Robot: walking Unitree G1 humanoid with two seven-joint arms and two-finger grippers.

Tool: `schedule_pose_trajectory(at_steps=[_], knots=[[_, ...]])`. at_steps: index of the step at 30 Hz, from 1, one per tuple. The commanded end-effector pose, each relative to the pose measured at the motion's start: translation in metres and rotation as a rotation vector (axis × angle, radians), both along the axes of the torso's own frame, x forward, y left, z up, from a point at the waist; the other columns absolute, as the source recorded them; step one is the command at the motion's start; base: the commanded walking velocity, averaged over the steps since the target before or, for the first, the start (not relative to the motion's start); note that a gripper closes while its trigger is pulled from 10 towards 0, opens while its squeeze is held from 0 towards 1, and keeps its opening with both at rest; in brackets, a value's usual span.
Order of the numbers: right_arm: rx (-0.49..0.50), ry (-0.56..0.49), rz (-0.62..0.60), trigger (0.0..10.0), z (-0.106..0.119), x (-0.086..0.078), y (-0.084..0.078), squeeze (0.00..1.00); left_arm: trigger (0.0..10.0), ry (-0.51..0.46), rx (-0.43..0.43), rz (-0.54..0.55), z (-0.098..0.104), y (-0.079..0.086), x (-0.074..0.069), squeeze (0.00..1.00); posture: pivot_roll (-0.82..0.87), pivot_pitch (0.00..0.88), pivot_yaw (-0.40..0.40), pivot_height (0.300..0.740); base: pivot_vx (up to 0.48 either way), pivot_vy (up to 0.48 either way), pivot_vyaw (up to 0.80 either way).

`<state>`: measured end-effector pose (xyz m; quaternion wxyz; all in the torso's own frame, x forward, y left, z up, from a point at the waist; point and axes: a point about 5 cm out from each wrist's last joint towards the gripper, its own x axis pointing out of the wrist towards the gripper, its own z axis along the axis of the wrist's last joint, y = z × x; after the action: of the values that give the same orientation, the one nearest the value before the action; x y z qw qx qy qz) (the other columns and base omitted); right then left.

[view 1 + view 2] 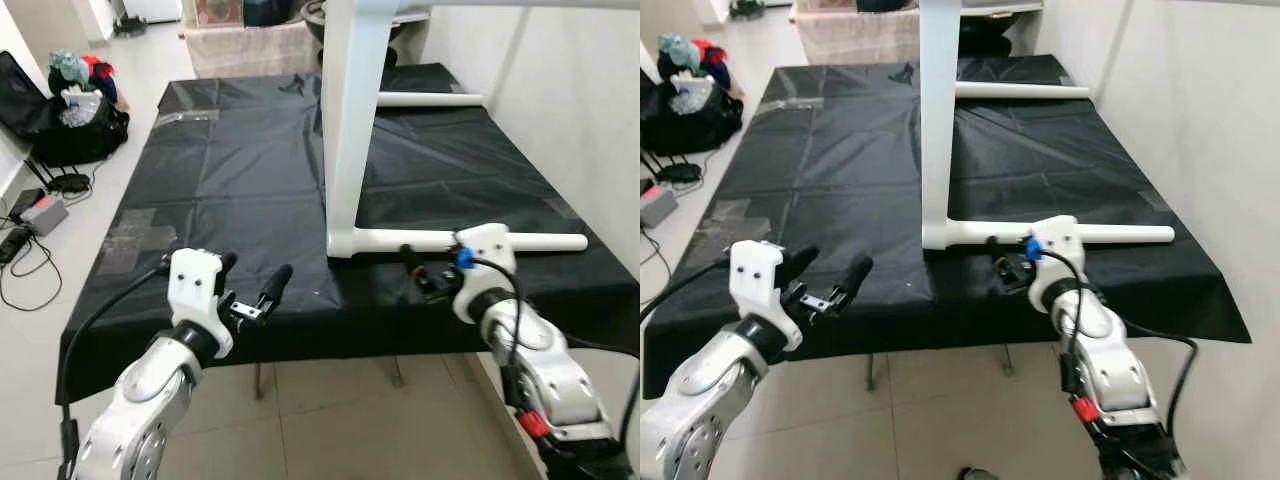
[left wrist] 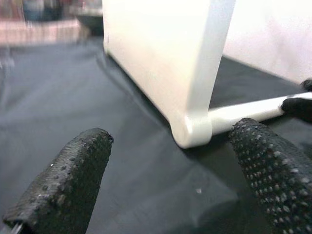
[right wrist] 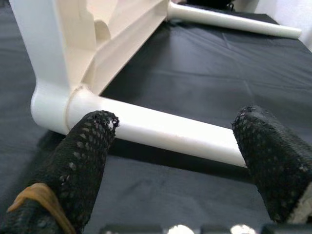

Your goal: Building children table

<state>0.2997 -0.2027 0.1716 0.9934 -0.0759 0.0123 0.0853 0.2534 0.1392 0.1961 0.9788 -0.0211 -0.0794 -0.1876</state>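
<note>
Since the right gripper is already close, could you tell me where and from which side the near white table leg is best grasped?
I would grip the near leg on its bare round shaft, a little out from the corner socket of the tabletop, which stands on edge. It lies flat on the black cloth, so come from the robot's side, right gripper open, fingers straddling it above and below.

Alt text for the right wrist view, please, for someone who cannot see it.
The right gripper hovers with its two black fingers spread open in front of a white table leg lying across a black tablecloth. The leg plugs into the corner of the white tabletop, which stands on its edge; a second leg juts out further back.
</note>
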Motion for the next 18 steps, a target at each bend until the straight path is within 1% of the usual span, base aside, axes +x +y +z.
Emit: schedule_pose_trajectory(at_steps=[1, 2, 4, 5, 8, 11, 12, 13, 16, 17, 18], knots=[[0.018, -0.018, 0.051, 10.0, 0.0, -0.002, 0.009, 0.0, 10.0, 0.014, 0.019, 0.021, -0.006, 0.005, 0.001, 0.0, -0.09, 0.088, -0.006, 0.74, 0.0, 0.48, 0.0], [0.018, -0.018, 0.051, 10.0, 0.0, -0.002, 0.009, 0.0, 10.0, 0.014, 0.019, 0.021, -0.006, 0.005, 0.001, 0.0, -0.09, 0.088, -0.006, 0.74, 0.0, 0.48, 0.0], [0.051, -0.021, 0.084, 10.0, -0.001, -0.006, 0.019, 0.0, 10.0, -0.017, 0.019, 0.016, 0.003, 0.003, 0.007, 0.0, -0.1, 0.083, 0.009, 0.74, 0.0, 0.48, 0.0], [0.064, -0.023, 0.088, 10.0, 0.0, -0.007, 0.021, 0.0, 10.0, -0.023, 0.017, 0.014, 0.005, 0.002, 0.008, 0.0, -0.1, 0.083, 0.009, 0.74, 0.0, 0.48, 0.0], [0.056, -0.028, 0.091, 10.0, 0.0, -0.007, 0.022, 0.0, 10.0, -0.032, 0.015, 0.007, 0.007, 0.0, 0.009, 0.0, -0.09, 0.082, 0.012, 0.74, 0.0, 0.48, 0.0], [0.051, -0.027, 0.062, 10.0, -0.001, -0.005, 0.02, 0.0, 10.0, -0.036, 0.012, 0.002, 0.008, -0.002, 0.01, 0.0, -0.09, 0.082, 0.012, 0.74, 0.0, 0.48, 0.0], [0.036, -0.016, -0.003, 10.0, -0.004, -0.005, 0.012, 0.0, 10.0, -0.036, 0.015, 0.001, 0.007, -0.002, 0.011, 0.0, -0.09, 0.083, 0.014, 0.74, 0.0, 0.48, 0.0], [0.036, -0.016, -0.003, 10.0, -0.004, -0.005, 0.012, 0.0, 10.0, -0.036, 0.015, 0.001, 0.007, -0.002, 0.011, 0.0, -0.09, 0.083, 0.014, 0.74, 0.0, 0.48, 0.0], [0.026, 0.005, -0.077, 10.0, -0.01, -0.007, 0.003, 0.0, 10.0, -0.025, 0.022, 0.004, 0.003, -0.001, 0.011, 0.0, -0.09, 0.083, 0.014, 0.74, 0.0, 0.445, 0.0], [0.026, 0.026, -0.113, 10.0, -0.016, -0.011, 0.0, 0.0, 10.0, -0.012, 0.037, 0.008, -0.003, 0.001, 0.01, 0.0, -0.1, 0.085, 0.015, 0.74, 0.0, 0.0, 0.0], [0.026, 0.026, -0.113, 10.0, -0.016, -0.011, 0.0, 0.0, 10.0, -0.012, 0.037, 0.008, -0.003, 0.001, 0.01, 0.0, -0.1, 0.085, 0.015, 0.74, 0.0, 0.0, 0.0]])
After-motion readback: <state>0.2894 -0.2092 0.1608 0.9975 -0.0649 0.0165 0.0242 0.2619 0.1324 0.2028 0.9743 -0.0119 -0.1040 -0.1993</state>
